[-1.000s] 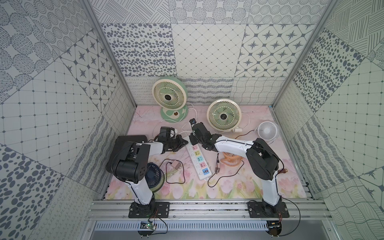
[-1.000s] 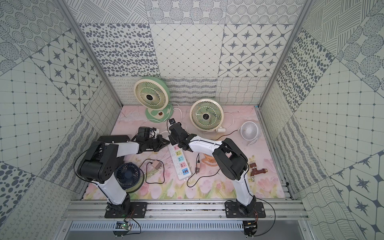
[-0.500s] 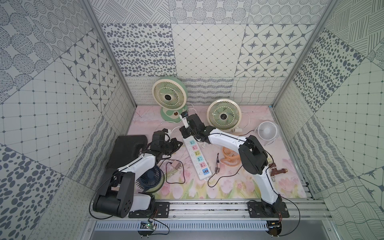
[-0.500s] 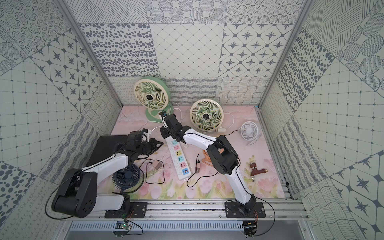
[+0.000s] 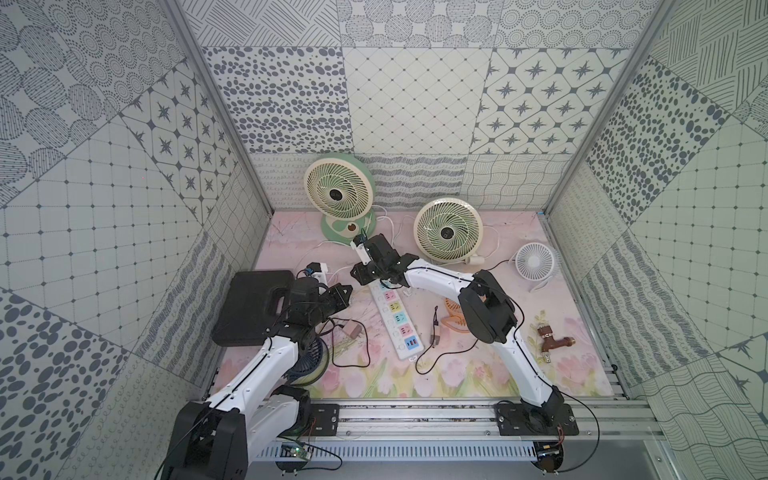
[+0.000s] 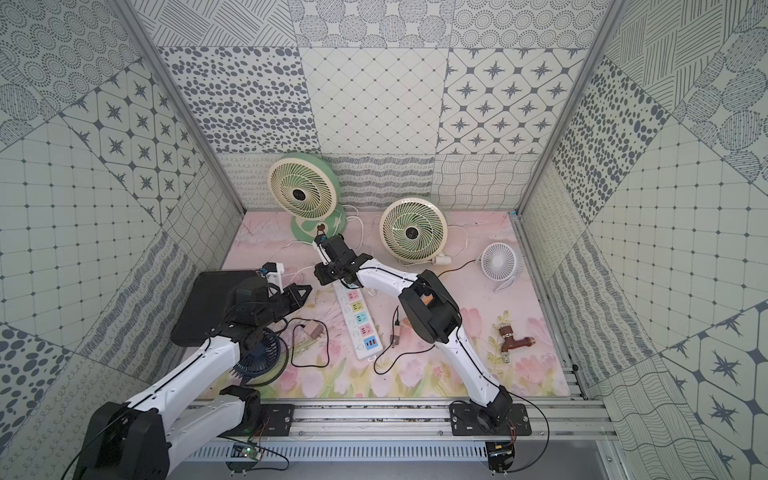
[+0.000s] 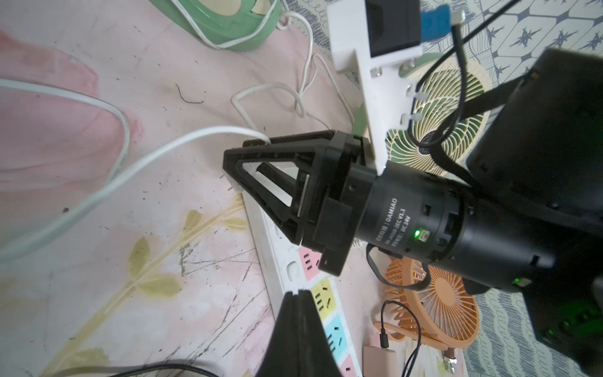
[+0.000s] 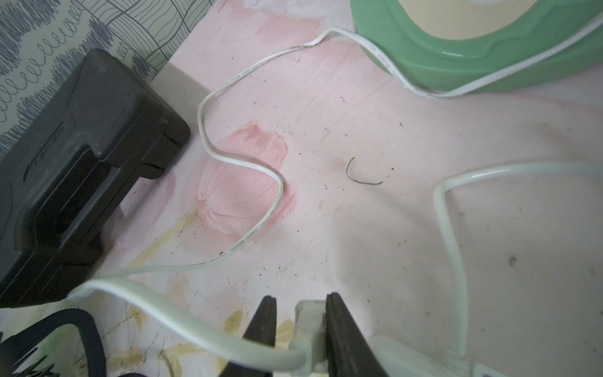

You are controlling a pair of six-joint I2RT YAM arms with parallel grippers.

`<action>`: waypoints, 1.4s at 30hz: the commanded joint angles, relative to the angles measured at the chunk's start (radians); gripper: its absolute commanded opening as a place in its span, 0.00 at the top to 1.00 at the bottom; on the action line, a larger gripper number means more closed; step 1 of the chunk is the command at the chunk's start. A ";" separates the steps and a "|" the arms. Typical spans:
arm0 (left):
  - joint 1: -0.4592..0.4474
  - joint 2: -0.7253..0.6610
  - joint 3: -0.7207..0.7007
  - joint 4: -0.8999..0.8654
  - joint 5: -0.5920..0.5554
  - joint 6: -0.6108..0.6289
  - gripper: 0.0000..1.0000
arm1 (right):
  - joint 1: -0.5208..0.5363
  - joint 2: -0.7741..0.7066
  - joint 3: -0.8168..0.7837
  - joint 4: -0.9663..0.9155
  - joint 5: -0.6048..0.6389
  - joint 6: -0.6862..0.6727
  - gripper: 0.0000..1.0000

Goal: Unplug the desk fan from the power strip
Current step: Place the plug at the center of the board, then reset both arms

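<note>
**Right claw (image 8: 301, 298) at far end of strip (image 5: 395, 324), plug (image 8: 310, 323) between its fingers (image 8: 342, 326).**
We see it narrowly parted: plug touches one finger, gap at the other. Left claw (image 7: 297, 292) closed, empty; strip lies on the table (image 5: 286, 232) between the arms.

The tabletop (image 5: 286, 249) is pale pink, with tulips and yellow-green leaves printed along its lower edge. At centre, the power strip (image 5: 398, 320) is white with pink, yellow and blue sockets. At upper middle, a mint-green fan (image 5: 338, 192) shows a cream spiral grille, and the cream fan (image 5: 448, 231) to its right has green behind its grille. At left sits a black case (image 5: 245, 307). The walls (image 5: 411, 104) carry grey dots, stars and grids on white.
</note>
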 commanded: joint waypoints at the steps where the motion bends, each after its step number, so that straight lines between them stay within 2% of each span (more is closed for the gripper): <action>1: -0.003 -0.006 0.010 -0.013 -0.070 0.077 1.00 | 0.005 -0.084 -0.024 0.017 0.013 -0.003 0.61; 5: -0.003 -0.009 0.018 -0.009 -0.089 0.137 1.00 | -0.010 -0.184 -0.089 0.017 0.031 -0.017 0.48; 9: -0.003 -0.035 0.028 -0.017 -0.165 0.228 0.99 | -0.050 -0.326 -0.186 0.017 0.051 -0.027 0.34; 13: 0.004 -0.063 0.030 -0.028 -0.257 0.315 0.83 | -0.108 -0.487 -0.328 0.021 0.099 -0.038 0.25; 19: 0.029 -0.076 0.017 -0.006 -0.327 0.379 0.57 | -0.249 -0.752 -0.632 0.071 0.179 -0.038 0.14; 22: 0.032 -0.048 0.013 0.022 -0.355 0.418 0.40 | -0.340 -0.908 -0.778 0.108 0.210 -0.041 0.10; 29: 0.036 0.099 0.022 0.117 -0.398 0.532 0.13 | -0.618 -1.154 -1.109 0.217 0.224 -0.072 0.03; 32: 0.038 0.143 0.000 0.197 -0.403 0.571 0.02 | -0.707 -1.194 -1.234 0.325 0.247 -0.111 0.03; 36: 0.040 0.224 -0.038 0.328 -0.386 0.629 0.01 | -0.792 -1.170 -1.351 0.484 0.264 -0.136 0.03; 42: 0.045 0.338 -0.113 0.592 -0.270 0.670 0.01 | -0.810 -1.073 -1.442 0.720 0.247 -0.169 0.03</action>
